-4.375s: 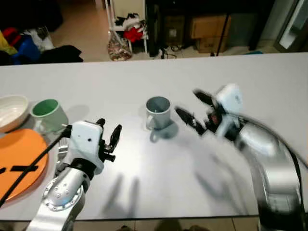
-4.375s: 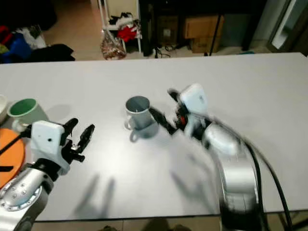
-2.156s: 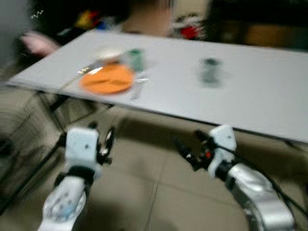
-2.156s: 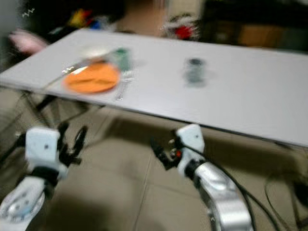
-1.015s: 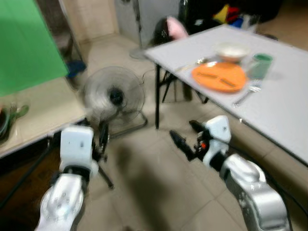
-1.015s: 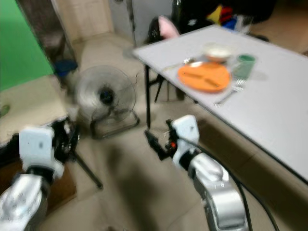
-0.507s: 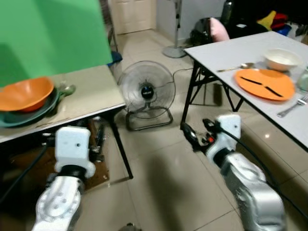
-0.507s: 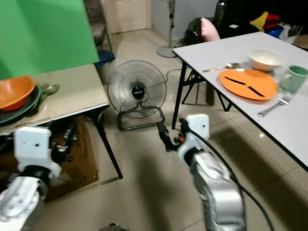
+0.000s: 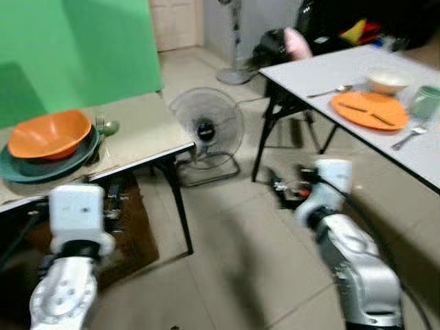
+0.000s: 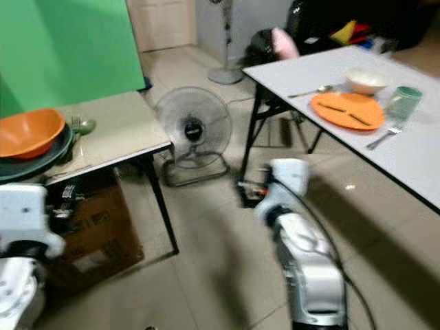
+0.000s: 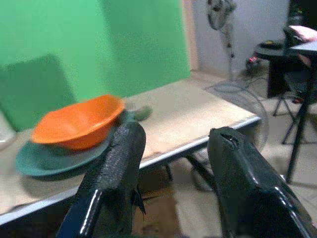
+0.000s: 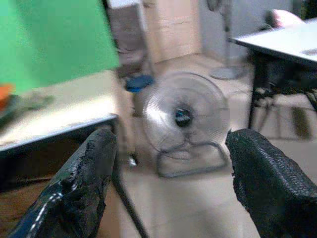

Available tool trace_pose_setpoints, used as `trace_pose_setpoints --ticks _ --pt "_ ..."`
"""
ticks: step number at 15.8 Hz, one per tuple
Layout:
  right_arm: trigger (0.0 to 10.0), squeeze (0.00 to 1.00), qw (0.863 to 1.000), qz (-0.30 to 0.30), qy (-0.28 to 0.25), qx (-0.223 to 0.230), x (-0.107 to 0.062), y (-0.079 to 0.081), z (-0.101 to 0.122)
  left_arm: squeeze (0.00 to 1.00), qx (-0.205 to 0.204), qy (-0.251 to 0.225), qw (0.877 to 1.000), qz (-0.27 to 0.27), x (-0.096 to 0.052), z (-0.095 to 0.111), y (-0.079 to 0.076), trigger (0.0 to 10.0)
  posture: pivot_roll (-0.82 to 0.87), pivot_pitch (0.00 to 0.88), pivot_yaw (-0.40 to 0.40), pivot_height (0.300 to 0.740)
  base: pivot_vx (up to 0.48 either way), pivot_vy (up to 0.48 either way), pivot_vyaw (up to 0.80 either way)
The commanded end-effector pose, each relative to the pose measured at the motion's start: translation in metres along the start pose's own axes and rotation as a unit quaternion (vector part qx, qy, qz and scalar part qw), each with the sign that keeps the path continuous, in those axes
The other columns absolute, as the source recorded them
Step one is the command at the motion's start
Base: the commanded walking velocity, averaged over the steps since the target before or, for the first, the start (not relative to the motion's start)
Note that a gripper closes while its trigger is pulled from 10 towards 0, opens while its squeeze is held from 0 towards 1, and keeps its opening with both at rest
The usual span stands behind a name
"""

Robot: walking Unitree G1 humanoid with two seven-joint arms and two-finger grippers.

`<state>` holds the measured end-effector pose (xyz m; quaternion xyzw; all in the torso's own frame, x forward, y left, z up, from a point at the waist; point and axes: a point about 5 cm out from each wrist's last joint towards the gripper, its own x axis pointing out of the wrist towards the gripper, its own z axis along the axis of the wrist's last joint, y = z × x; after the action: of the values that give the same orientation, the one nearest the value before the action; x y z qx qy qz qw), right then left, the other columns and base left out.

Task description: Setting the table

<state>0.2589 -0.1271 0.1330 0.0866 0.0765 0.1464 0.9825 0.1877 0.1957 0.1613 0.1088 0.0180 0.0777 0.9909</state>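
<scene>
An orange bowl [image 9: 48,134] sits in a teal plate [image 9: 49,163] on a low beige side table [image 9: 148,130] at the left, with green cutlery [image 9: 106,126] beside it. In the left wrist view the orange bowl [image 11: 79,121] lies ahead of my left gripper [image 11: 173,148], which is open and holds nothing. A white table [image 9: 309,69] at the right carries an orange plate [image 9: 370,110], a white bowl [image 9: 388,79], a green mug [image 9: 427,103], a fork [image 9: 409,137] and a spoon [image 9: 330,90]. My right gripper [image 12: 171,148] is open, high over the floor, facing the fan.
A floor fan [image 9: 206,127] stands between the two tables. A cardboard box [image 10: 89,234] sits under the side table. A standing fan base [image 9: 234,72] and a pink item on dark bags [image 9: 295,42] are at the back. Tiled floor [image 9: 227,275] lies open before me.
The whole view has swung left and back from the white table, so the side table with the orange bowl now sits closer. Both grippers have stayed open and empty.
</scene>
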Motion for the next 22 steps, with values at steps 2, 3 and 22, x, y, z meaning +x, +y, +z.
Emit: trace_pose_setpoints --ticks 2,3,22 --pt "10.0 0.0 1.0 -0.008 -0.001 -0.003 -0.001 -0.004 0.002 0.0 -0.004 -0.01 1.0 0.009 -0.007 0.004 0.001 10.0 -0.01 0.0 0.022 0.74 0.0 0.33 0.0" --pt "10.0 0.0 1.0 -0.003 0.002 -0.002 -0.001 -0.003 0.001 0.0 -0.005 -0.011 1.0 0.015 -0.01 0.004 0.002 10.0 -0.01 0.0 0.022 0.74 0.0 0.0 0.0" --pt "10.0 0.0 0.999 0.03 0.014 0.013 0.004 0.005 0.001 0.0 -0.009 -0.024 0.995 0.095 -0.039 0.012 0.028 10.0 0.02 0.0 -0.004 0.74 0.013 0.0 0.38"
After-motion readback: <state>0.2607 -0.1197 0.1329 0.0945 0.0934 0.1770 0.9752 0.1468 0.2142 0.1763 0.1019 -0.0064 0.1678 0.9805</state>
